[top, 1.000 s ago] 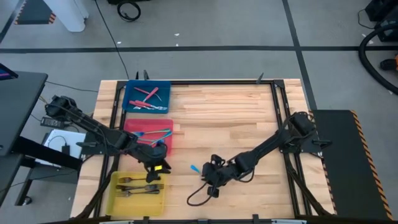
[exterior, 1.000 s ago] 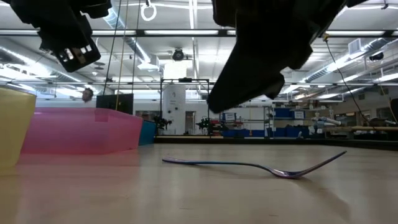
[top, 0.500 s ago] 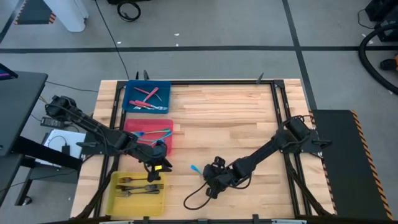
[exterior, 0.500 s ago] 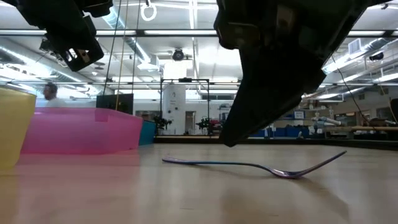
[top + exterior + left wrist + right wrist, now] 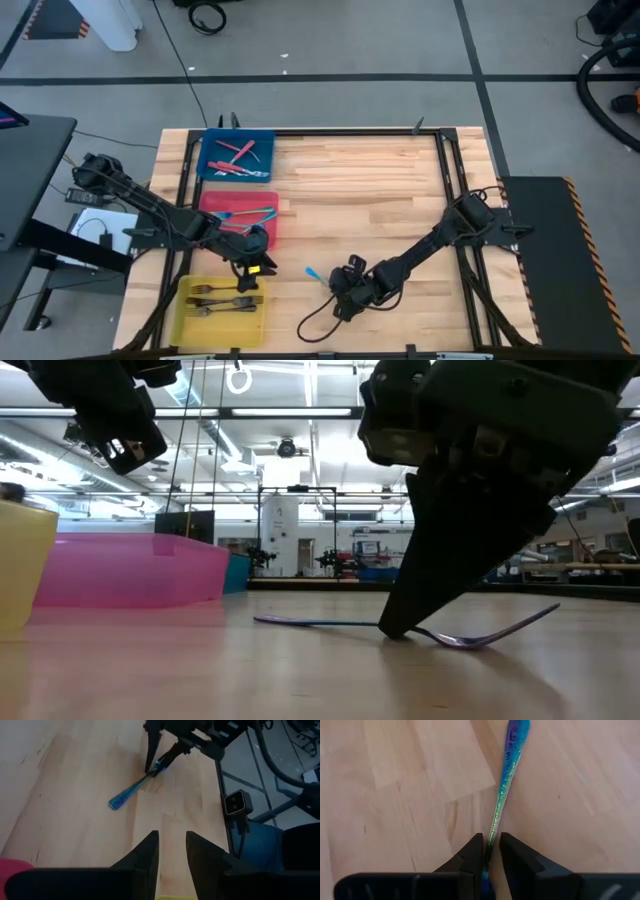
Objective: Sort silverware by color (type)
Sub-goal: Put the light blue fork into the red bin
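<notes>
One blue fork point(image 5: 312, 271) lies flat on the wooden table, near its middle front. My right gripper point(image 5: 338, 290) is down over it, slightly open. In the right wrist view the fork's stem point(image 5: 501, 800) runs between my right gripper's point(image 5: 491, 851) fingertips. My left gripper point(image 5: 252, 268) hovers open and empty between the pink tray point(image 5: 215, 200) and the yellow tray point(image 5: 190, 310). It also shows in the left wrist view point(image 5: 172, 845). The pink tray holds blue forks, the yellow tray holds dark forks, and the blue tray point(image 5: 210, 170) holds red forks. My right gripper comes slanting down from the table's right. Its fingertips point(image 5: 395, 628) reach the tabletop on either side of the fork's stem point(image 5: 492, 827). The fingers lie along the fork. Whether they touch the fork I cannot tell. The fork rests on the table.
The three trays stand in a row along the table's left side. A black cable loop point(image 5: 318, 318) hangs from the right arm, over the table near the front edge. Bare wood lies across the table's middle and far right.
My right gripper has sunk toward the blue fork and tipped steeper, bringing its fingertips from above the table down to the tabletop at the fork. The fork has kept its place.
</notes>
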`<action>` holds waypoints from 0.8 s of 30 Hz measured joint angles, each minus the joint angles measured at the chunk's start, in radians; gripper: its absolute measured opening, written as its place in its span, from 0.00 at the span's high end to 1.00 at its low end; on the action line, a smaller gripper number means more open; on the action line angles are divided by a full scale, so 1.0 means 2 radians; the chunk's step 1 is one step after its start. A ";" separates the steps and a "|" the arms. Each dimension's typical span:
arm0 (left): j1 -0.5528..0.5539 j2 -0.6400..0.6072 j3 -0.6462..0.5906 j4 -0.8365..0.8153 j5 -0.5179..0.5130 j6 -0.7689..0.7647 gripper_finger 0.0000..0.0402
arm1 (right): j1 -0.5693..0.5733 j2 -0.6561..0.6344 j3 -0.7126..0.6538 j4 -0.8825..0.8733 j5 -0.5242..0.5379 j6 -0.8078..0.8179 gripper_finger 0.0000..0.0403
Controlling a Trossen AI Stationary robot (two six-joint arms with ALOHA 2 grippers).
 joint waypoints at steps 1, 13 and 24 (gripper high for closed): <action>0.000 0.000 0.000 0.000 0.000 0.000 0.76 | -0.001 0.000 0.000 -0.005 0.003 0.006 0.81; -0.003 0.000 0.000 -0.002 -0.005 0.024 0.76 | -0.024 0.002 -0.001 -0.021 0.023 0.008 0.97; -0.001 0.000 0.000 -0.001 -0.056 0.025 0.76 | -0.049 -0.036 -0.006 -0.045 0.051 -0.079 0.98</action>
